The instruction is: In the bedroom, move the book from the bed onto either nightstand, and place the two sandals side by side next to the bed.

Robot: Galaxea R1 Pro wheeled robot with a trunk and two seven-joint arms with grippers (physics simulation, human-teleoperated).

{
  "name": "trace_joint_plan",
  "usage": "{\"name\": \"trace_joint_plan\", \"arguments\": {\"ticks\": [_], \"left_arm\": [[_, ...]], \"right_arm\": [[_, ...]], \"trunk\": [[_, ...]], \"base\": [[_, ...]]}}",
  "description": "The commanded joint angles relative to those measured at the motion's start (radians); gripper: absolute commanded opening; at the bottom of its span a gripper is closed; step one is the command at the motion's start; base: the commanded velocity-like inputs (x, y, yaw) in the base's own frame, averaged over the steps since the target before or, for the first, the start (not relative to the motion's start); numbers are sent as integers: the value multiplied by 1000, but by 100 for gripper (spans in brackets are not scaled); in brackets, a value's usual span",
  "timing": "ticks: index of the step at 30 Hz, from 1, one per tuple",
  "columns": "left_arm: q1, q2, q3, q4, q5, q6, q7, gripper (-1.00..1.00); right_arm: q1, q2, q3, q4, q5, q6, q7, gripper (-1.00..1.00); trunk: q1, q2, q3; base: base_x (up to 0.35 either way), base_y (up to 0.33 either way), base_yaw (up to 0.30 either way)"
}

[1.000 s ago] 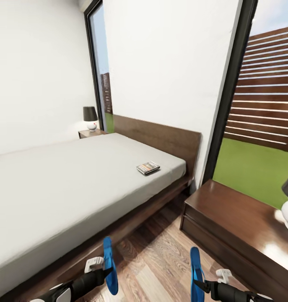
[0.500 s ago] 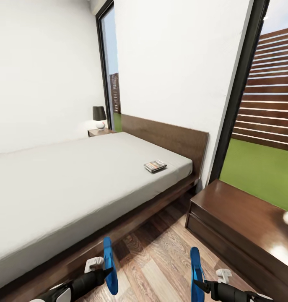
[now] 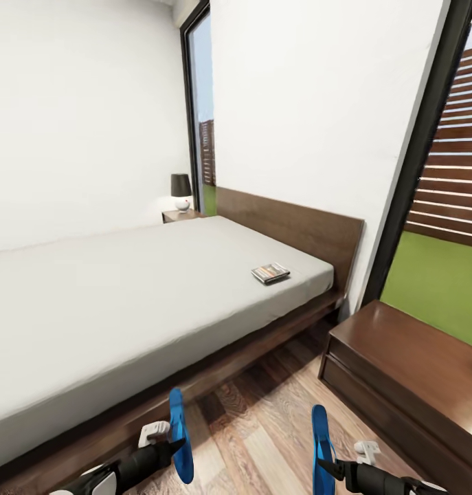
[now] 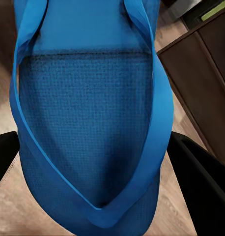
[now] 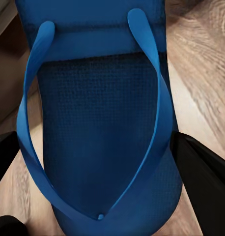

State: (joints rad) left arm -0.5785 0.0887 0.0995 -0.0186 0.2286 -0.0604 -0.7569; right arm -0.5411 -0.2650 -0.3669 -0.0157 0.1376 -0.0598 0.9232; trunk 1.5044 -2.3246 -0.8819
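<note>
The left hand (image 3: 168,443) grips one flat bright blue sandal (image 3: 180,436), the right hand (image 3: 332,467) the other blue sandal (image 3: 322,440); light, floppy, best pinched at the sole's edge.

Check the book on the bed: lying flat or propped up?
Flat. The book lies cover-up on the mattress near the headboard, touching nothing else.

No text, label, brand, number or sign can be read anywhere. The small thin paperback book with a dark cover (image 3: 271,273), lying on the off-white mattress of the dark brown wooden bed (image 3: 126,289), is seen too small for any lettering on its cover to be made out.
</note>
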Motion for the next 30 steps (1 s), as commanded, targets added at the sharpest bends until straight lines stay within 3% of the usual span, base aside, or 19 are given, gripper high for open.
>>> {"name": "trace_joint_plan", "arguments": {"ticks": [1,10,30], "left_arm": [[-1,0,8,2,-6,-4,-3,-100],[-1,-1,8,2,-6,-4,-3,-100],[-1,-1,8,2,-6,-4,-2,-100]], "right_arm": [[0,0,-7,0,11,-6,2,-100],[0,0,-7,0,11,-6,2,-100],[0,1,-7,0,11,-6,2,-100]], "trunk": [[0,0,-1],[0,0,-1],[0,0,-1]], "base": [[0,0,226],[-164,0,225],[-7,0,219]]}}
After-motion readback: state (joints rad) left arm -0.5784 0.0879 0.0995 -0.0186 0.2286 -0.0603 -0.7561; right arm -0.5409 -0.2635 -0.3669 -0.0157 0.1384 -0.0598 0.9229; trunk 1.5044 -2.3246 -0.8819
